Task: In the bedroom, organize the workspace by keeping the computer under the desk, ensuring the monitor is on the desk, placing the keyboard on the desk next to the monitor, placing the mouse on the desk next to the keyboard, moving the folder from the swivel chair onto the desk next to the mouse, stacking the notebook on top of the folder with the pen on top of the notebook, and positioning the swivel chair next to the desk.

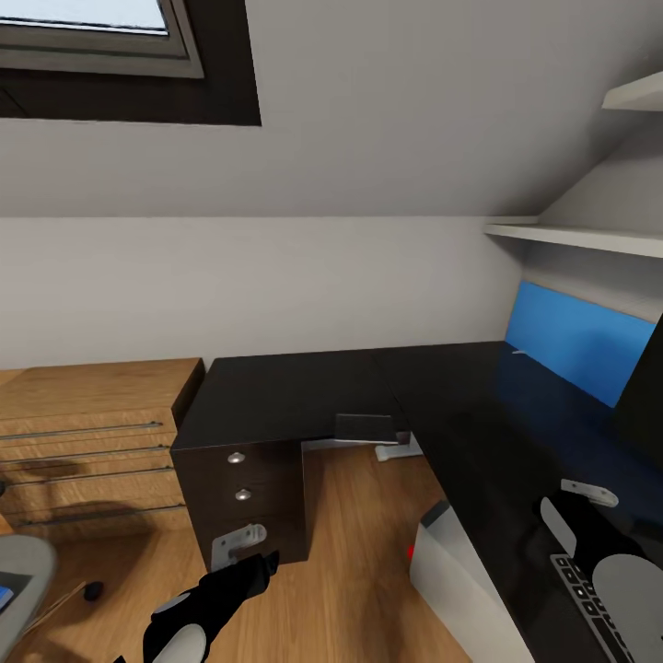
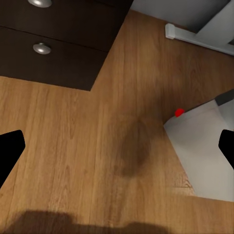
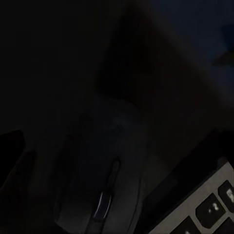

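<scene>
Left gripper (image 1: 241, 545) low over wood floor (image 1: 350, 571), fingers spread apart, nothing between. Right gripper (image 1: 589, 494) above desk (image 1: 295, 396) edge; whether apart or together cannot tell. Mouse (image 3: 105, 180) on dark desktop directly below right gripper, keyboard (image 1: 589, 599) just beside it. Grey-white computer case (image 1: 451, 566) on floor under desk. Drawer unit (image 1: 241, 497) beyond left gripper. Monitor (image 1: 645, 387) edge far right, blue panel (image 1: 571, 336) behind.

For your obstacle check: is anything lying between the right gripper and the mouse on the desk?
Nothing visible does. In the right wrist view the mouse lies directly ahead on the desk, the keyboard off beside it.
</scene>
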### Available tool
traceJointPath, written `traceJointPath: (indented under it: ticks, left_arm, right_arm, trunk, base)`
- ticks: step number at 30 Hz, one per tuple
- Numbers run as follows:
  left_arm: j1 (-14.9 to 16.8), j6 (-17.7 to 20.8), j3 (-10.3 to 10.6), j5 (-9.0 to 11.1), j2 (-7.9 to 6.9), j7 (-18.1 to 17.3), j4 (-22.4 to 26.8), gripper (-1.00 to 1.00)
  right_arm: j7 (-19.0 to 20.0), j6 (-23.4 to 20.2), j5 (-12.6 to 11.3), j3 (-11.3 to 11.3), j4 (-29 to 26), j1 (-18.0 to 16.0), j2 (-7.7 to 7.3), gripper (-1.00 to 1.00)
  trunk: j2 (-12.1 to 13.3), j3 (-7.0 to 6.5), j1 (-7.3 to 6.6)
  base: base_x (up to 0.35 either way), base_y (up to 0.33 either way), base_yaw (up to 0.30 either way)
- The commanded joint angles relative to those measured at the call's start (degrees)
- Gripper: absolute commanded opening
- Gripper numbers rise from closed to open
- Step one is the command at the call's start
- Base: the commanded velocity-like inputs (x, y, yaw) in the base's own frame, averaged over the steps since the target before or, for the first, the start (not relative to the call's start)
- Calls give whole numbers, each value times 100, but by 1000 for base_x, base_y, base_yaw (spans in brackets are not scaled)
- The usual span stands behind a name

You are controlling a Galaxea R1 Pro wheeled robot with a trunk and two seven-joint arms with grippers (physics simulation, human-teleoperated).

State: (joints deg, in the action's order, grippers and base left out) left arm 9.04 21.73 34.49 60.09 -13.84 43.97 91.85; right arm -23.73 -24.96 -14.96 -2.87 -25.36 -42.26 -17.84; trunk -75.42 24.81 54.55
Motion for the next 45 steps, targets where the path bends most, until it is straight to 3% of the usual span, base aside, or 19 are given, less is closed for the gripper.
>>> traceJointPath:
  ticks: [1, 14, 25, 30, 32, 33, 35, 37, 45]
  left_arm:
    - [8, 8, 11, 29, -4, 42, 8, 100]
    - [8, 8, 22, 12, -11, 42, -11, 100]
    - [10, 11, 23, -5, -6, 42, -30, 100]
    - [7, 11, 25, -1, 1, 42, -34, 100]
    - [7, 13, 24, 1, 1, 42, -35, 100]
    - [7, 18, 23, 10, -2, 42, -37, 100]
    - [8, 20, 21, 14, -3, 42, -43, 100]
    - [9, 19, 17, 7, -8, 37, -49, 100]
    - [9, -7, 29, -23, -13, 42, -53, 100]
  right_arm:
    - [-35, -17, -60, 6, -12, -1, -1, 100]
    - [-19, 3, -74, 14, -290, -1, 58, 100]
    - [-48, -49, -70, -6, -914, 14, 490, 100]
    - [-58, -81, -74, 2, -965, 16, 759, 100]
    - [-83, -93, -65, 0, -972, 16, 942, 100]
    - [-217, -89, 35, 3, -969, 20, 1215, 100]
    - [-292, -76, 119, 7, -967, 24, 1325, 100]
    - [-422, -59, 357, 17, -973, 31, 1579, 100]
    - [-551, -4, 998, 30, -974, 49, 2066, 100]
  trunk:
    - [-4, 7, 0]
    - [517, -227, -285]
    - [958, -424, -527]
    - [958, -424, -527]
    - [958, -424, -527]
    - [958, -424, -527]
    - [958, -424, -527]
    - [958, -424, -527]
    - [958, -424, -527]
  base:
    - [0, 0, 0]
    - [0, 0, 0]
    - [0, 0, 0]
    - [0, 0, 6]
    - [0, 0, 105]
    - [0, 0, 227]
    - [0, 0, 241]
    - [0, 0, 261]
    - [-24, 21, 273]
